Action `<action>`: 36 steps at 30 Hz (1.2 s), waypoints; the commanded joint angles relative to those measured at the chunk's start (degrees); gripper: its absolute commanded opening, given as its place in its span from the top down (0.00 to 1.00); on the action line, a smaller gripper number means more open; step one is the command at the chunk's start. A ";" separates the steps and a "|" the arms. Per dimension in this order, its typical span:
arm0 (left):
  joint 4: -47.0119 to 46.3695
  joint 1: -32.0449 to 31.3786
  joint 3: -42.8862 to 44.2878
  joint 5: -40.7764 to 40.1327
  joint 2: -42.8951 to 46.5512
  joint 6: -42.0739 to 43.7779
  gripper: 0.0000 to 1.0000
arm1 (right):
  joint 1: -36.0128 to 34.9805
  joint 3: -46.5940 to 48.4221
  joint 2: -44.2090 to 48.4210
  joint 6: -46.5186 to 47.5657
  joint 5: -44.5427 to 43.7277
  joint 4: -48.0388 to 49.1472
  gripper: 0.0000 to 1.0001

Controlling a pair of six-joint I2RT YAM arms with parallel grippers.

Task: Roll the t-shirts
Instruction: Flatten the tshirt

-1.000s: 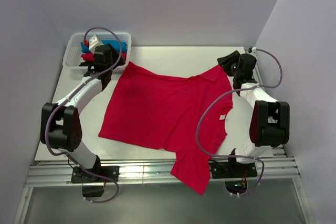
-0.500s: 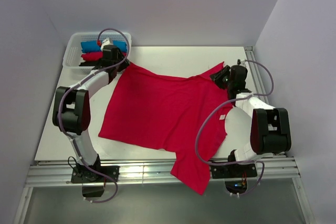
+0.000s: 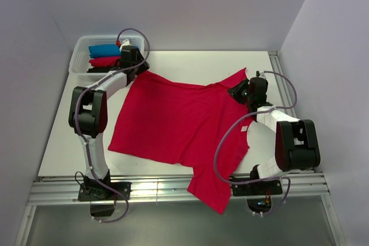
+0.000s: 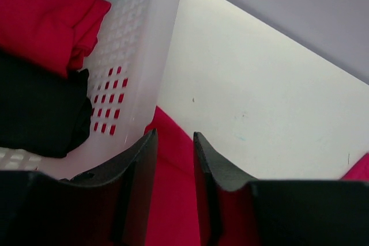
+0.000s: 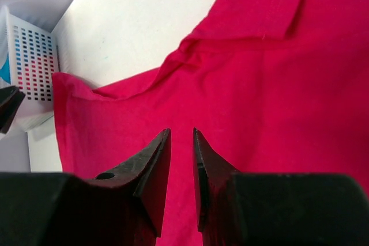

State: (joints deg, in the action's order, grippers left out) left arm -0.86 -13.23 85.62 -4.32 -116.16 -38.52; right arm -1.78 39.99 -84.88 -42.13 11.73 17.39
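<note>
The soft red shirt (image 3: 179, 122) lies spread on the smooth white table (image 3: 190, 61), one corner just beside the holey white basket (image 3: 79, 57); pale walls stand close; one end hangs off the edge far from the basket; the left gripper (image 4: 174, 142) by the basket and the right gripper (image 5: 181, 136), far from it, are nearly closed over red cloth; I cannot tell if they hold it.

Plain pale grey-lilac walls (image 3: 173, 4) across the top and down both sides of the frame, white table (image 3: 190, 64) in the middle, metal rail (image 3: 161, 187) along its lower edge, soft even light
</note>
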 commanded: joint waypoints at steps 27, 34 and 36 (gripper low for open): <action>3.16 4.09 5.54 6.41 6.55 5.56 0.40 | 0.81 19.69 -18.12 -4.80 -8.65 -14.04 0.56; 1.92 2.16 0.60 7.14 13.58 6.35 0.38 | 1.34 20.83 -20.23 -7.70 -10.67 -15.89 0.55; 1.57 1.37 -1.32 6.87 15.25 6.44 0.37 | 1.34 21.01 -20.67 -8.32 -10.93 -15.89 0.55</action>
State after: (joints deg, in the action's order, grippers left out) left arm 3.03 -10.46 86.37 1.58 -105.06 -33.58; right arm -0.73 58.22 -105.06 -48.49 2.79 2.50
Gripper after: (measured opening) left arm 0.625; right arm 0.452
